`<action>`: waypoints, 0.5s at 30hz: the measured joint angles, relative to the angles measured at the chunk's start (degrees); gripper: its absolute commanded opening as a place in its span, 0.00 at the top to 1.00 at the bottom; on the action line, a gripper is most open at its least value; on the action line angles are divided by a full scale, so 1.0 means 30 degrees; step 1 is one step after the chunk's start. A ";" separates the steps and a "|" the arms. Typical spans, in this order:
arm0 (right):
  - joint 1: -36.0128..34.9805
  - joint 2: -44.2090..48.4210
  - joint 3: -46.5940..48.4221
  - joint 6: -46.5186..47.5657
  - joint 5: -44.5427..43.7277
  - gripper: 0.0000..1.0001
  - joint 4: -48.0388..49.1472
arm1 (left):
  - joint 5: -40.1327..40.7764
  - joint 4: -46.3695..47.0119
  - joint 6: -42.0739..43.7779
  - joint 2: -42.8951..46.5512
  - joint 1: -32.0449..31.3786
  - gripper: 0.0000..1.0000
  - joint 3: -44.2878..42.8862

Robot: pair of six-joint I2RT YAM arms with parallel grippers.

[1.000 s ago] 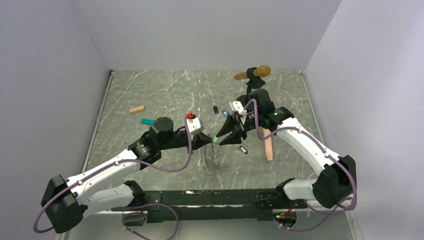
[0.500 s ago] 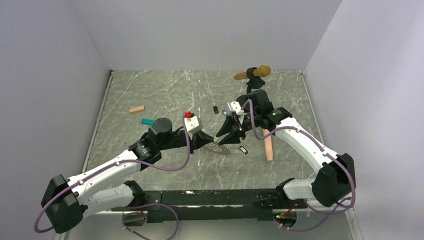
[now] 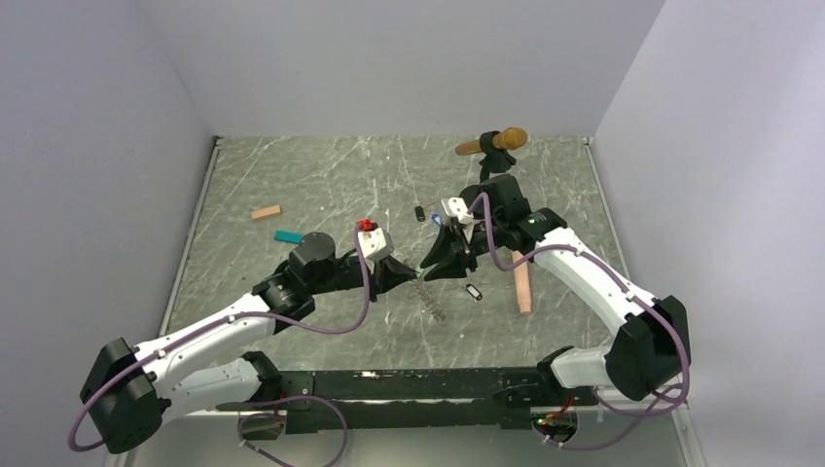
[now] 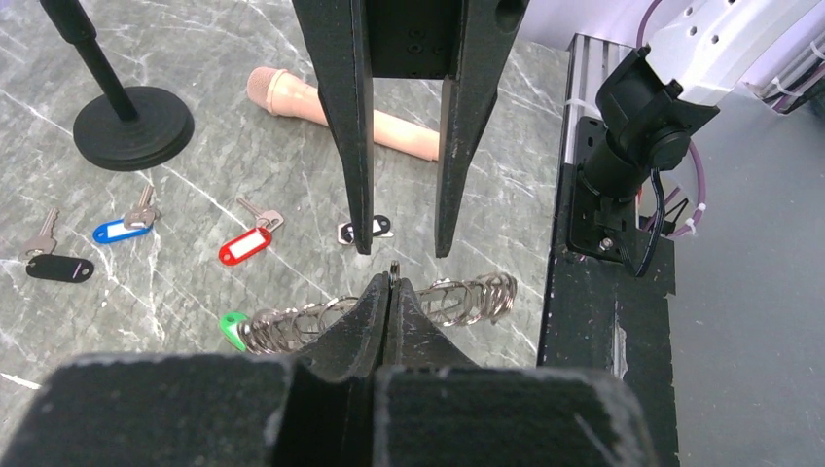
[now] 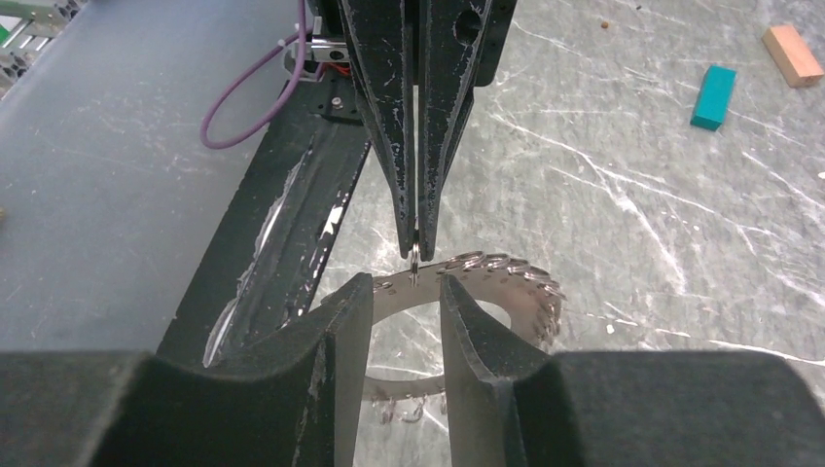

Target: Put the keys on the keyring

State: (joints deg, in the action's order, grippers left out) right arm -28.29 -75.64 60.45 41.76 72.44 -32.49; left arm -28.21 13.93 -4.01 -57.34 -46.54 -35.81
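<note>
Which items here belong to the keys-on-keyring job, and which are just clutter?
Job: keyring, pinched by left gripper; open right gripper; red-tagged key; blue-tagged key; black-tagged key; white-labelled key; green key tag.

Lying about: gold microphone; black stand base; pink microphone; tan wooden block; teal block.

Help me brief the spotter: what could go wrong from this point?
The left tool pinches the jagged-rimmed metal keyring only by a thin edge at its fingertips, so the ring could slip or twist.
The open right tool straddles that pinch point, and closing it could strike the left tool's tips.
The red-tagged metal key lies flat, which looks awkward to grasp.
</note>
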 measured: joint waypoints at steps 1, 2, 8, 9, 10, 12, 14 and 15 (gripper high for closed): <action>0.0000 -0.0022 0.0000 0.0000 -0.0007 0.66 0.0007 | -0.0022 0.0080 -0.0036 -0.0015 0.0000 1.00 0.0000; 0.0000 -0.0044 0.0000 -0.0007 -0.0015 0.66 0.0007 | -0.0036 0.0131 -0.0044 -0.0051 0.0000 1.00 0.0000; -0.0007 -0.0066 -0.0036 -0.0029 -0.0022 0.69 0.0022 | -0.0146 0.0160 -0.0095 -0.0226 0.0000 1.00 0.0022; -0.0007 -0.0080 -0.0036 -0.0051 -0.0029 0.69 0.0022 | -0.0146 0.0219 -0.0109 -0.0226 0.0000 1.00 0.0044; -0.0015 -0.0095 -0.0044 -0.0073 -0.0029 0.70 0.0022 | -0.0146 0.0277 -0.0109 -0.0226 0.0000 1.00 0.0051; -0.0029 -0.0146 -0.0051 -0.0095 -0.0051 0.70 0.0029 | -0.0146 0.0408 -0.0124 -0.0226 0.0000 1.00 0.0066; -0.0080 -0.0189 -0.0087 -0.0124 -0.0095 0.71 0.0036 | -0.0146 0.0510 -0.0131 -0.0226 0.0000 1.00 0.0073; -0.0117 -0.0204 -0.0102 -0.0131 -0.0138 0.72 0.0044 | -0.0146 0.0546 -0.0160 -0.0226 0.0000 1.00 0.0080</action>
State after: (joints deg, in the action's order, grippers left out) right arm -28.64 -76.25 60.14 41.36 72.03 -32.36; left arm -28.64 15.57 -4.49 -58.02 -46.54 -35.57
